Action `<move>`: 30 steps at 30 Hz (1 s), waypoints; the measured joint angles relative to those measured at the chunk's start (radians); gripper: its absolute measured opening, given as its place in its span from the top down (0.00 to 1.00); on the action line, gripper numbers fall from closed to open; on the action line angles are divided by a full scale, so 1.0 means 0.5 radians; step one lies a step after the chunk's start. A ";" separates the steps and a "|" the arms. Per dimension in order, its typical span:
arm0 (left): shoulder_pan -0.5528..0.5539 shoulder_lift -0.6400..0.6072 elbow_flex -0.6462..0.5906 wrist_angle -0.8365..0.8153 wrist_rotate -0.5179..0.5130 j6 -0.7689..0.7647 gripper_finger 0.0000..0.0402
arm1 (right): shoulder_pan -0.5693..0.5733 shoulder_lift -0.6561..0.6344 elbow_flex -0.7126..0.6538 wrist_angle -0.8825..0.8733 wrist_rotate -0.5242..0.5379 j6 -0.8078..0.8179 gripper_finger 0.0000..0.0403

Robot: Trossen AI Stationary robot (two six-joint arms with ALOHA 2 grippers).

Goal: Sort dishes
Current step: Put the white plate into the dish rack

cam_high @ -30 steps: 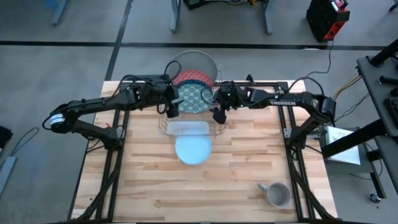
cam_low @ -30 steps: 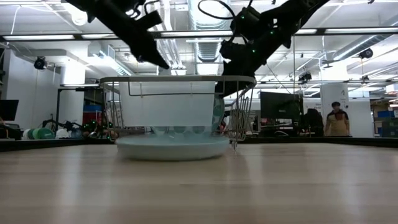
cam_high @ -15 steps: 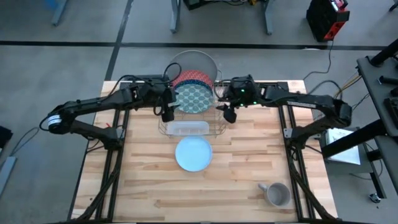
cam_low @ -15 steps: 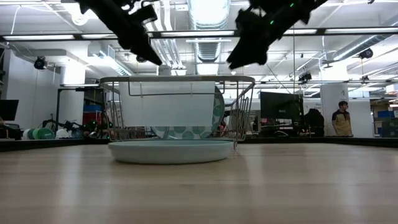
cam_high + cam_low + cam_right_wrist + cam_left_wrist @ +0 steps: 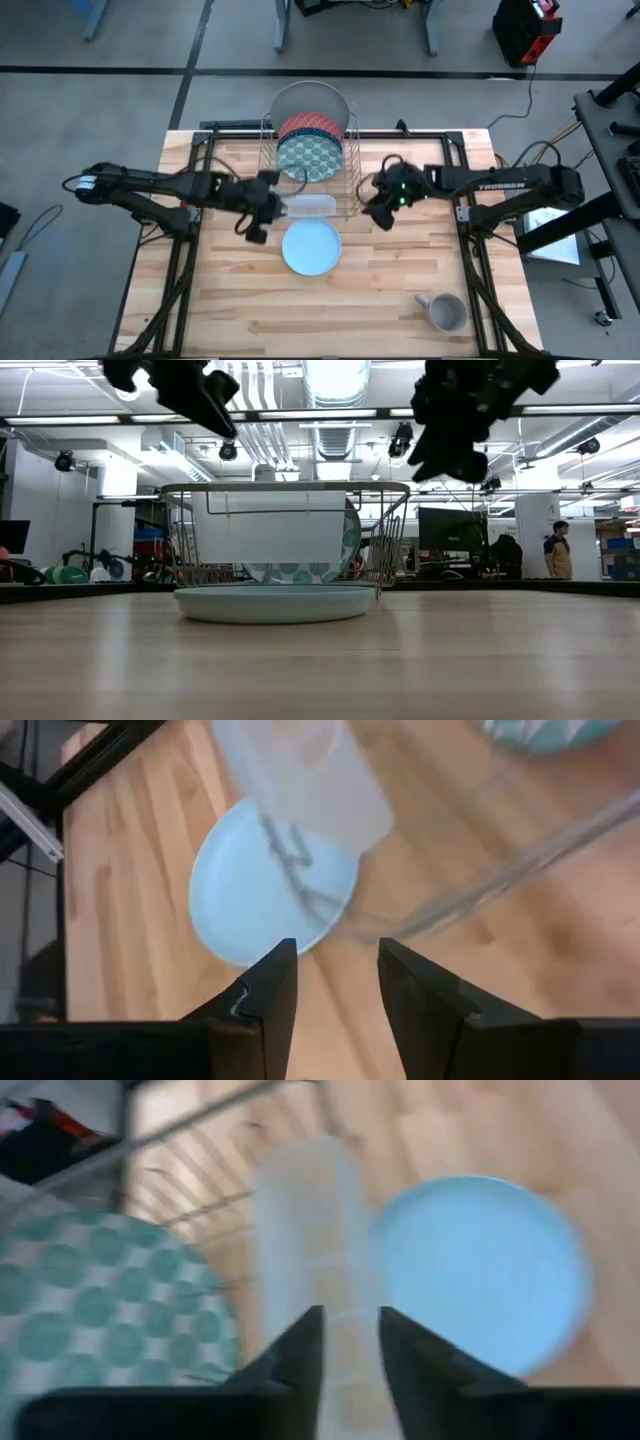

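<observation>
You are between picks: three plates stand in the wire dish rack (image 5: 305, 165) at the far middle of the tabletop (image 5: 400, 290), and only the light-blue plate (image 5: 311, 247) is out of it, lying flat just in front of the rack and touching nothing else. In the rack the large grey plate (image 5: 310, 100) stands farthest back, the red patterned plate (image 5: 310, 127) in front of it and the blue speckled plate (image 5: 311, 158) nearest you. A clear plastic holder (image 5: 307, 207) hangs on the rack's front side.

Your left gripper (image 5: 254, 226) hangs above the tabletop just beside the rack's left front corner, jaws parted narrowly and holding nothing. Your right gripper (image 5: 377, 216) hangs at the opposite front corner, jaws likewise a little apart and empty. Both wrist cameras look down on the light-blue plate.

Judging from this, the loose plate is your next piece. It lies flat, so you will have to bring one gripper down to its rim and get a jaw under the lip; expect it to slide on the smooth wood if you push sideways.

The tabletop is pale wooden planks on a dark frame. A grey mug (image 5: 447, 312) sits well apart near the front right corner. Beyond is a workshop with a grey floor, monitors, shelving, and a person (image 5: 558, 552) standing far off
</observation>
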 joint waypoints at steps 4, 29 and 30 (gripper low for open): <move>-0.202 0.001 -0.079 -0.009 -0.014 -0.238 0.97 | 0.159 0.058 -0.178 0.234 0.059 0.258 0.70; -0.837 0.325 -0.665 0.778 -0.397 -0.970 1.00 | 0.719 0.868 -0.280 1.065 0.504 1.021 0.59; -0.841 0.373 -0.659 0.779 -0.435 -0.969 1.00 | 0.719 0.903 -0.280 1.111 0.517 1.039 0.57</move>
